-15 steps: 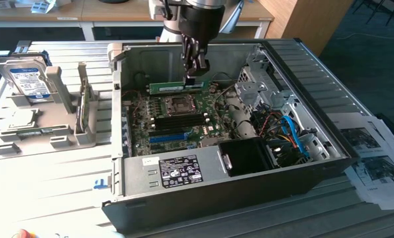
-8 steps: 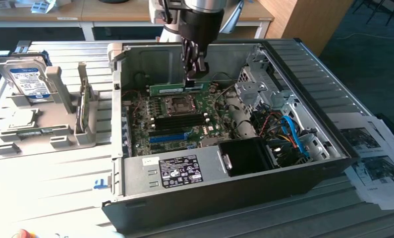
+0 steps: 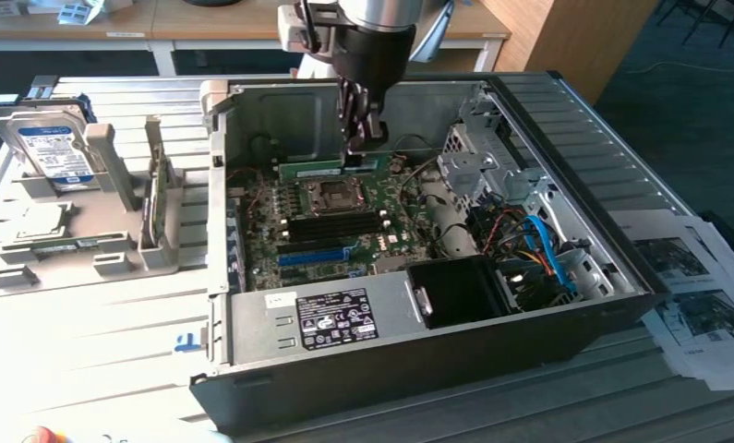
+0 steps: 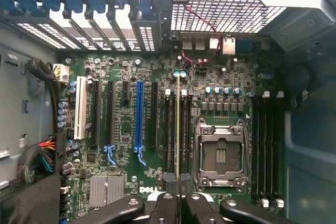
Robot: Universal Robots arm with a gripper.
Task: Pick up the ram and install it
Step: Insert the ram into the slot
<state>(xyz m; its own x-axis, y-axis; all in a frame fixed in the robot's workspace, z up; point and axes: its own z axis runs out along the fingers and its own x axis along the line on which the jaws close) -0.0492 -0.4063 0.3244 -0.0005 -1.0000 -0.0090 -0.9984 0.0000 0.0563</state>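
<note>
The ram (image 3: pixel 311 169) is a narrow green stick held lengthwise just above the motherboard, at the far side of the open computer case (image 3: pixel 613 277). In the wrist view the ram (image 4: pixel 178 124) appears edge-on as a thin line, lined up with the black memory slots (image 4: pixel 169 129) beside the empty processor socket (image 4: pixel 220 153). My gripper (image 3: pixel 367 138) reaches down into the case and is shut on the ram's top edge. Its black fingers (image 4: pixel 164 203) clamp the stick from both sides. Whether the stick sits in a slot I cannot tell.
A grey holder (image 3: pixel 108 249) at the exterior view's left carries a silver hard drive (image 3: pixel 49 148) and a square processor chip (image 3: pixel 41 221). Blue and black cables (image 3: pixel 546 249) and a black fan housing (image 3: pixel 465 291) fill the case's near corner. Printed papers (image 3: pixel 699 295) lie beside the case.
</note>
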